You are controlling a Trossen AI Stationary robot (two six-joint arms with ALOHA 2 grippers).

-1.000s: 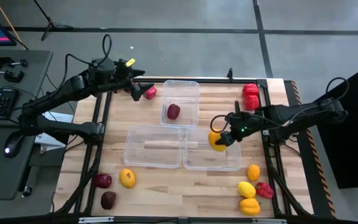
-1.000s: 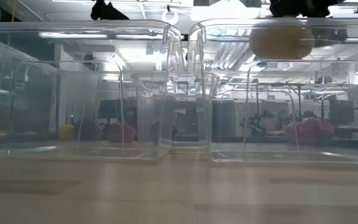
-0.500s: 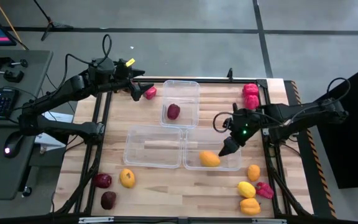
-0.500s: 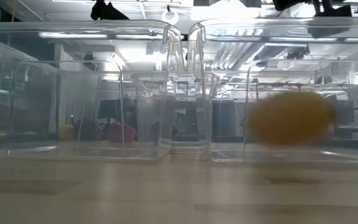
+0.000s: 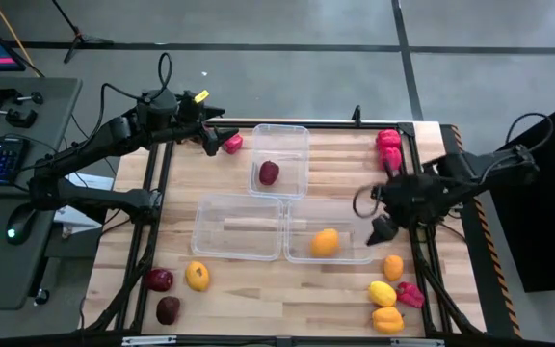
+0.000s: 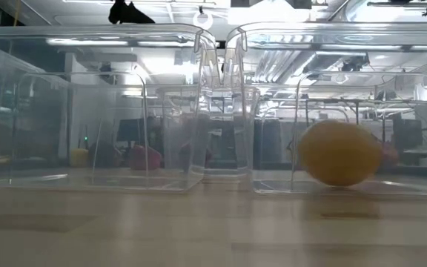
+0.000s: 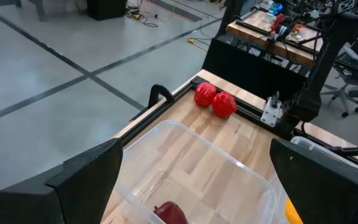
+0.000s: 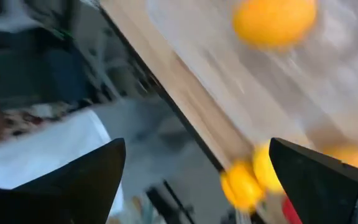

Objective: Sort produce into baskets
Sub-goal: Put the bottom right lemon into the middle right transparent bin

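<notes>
- Near edge, left: two maroon pieces point(image 5: 159, 280) point(image 5: 168, 309) and a yellow-orange piece point(image 5: 198, 277) lie loose on the table point(image 5: 258, 299). They look round and smooth, so they would likely roll if nudged; a grip across the widest part seems safest.
- Near edge, right: a cluster of three yellow-orange pieces point(image 5: 385, 319) point(image 5: 382, 293) point(image 5: 393, 267) and one red pepper point(image 5: 410, 294), some touching. Taking an outer one first would likely avoid knocking its neighbours.
- The right gripper point(image 5: 382, 231) hangs just beside the right tub point(image 5: 359, 255), above that cluster, fingers apart and holding nothing.
- Middle row: the right tub holds one orange piece point(image 5: 326, 242) resting on its floor; the low view shows it as a smooth oval point(image 6: 341, 153). The left tub point(image 5: 210, 236) next to it holds no produce.
- The tubs are thin clear plastic and probably light, so a hard push could slide them.
- Farther back: the far tub point(image 5: 297, 140) holds one maroon piece point(image 5: 269, 173).
- Far edge, right: two red peppers point(image 5: 387, 140) point(image 5: 390, 157) sit together near the rail; lobed and glossy, they may slip unless the fingers close across the body.
- Far edge, left: the left gripper point(image 5: 212, 142) hovers with fingers spread, empty, just beside a red piece point(image 5: 232, 144).
- All the pieces look like small, light, fairly stiff models.
</notes>
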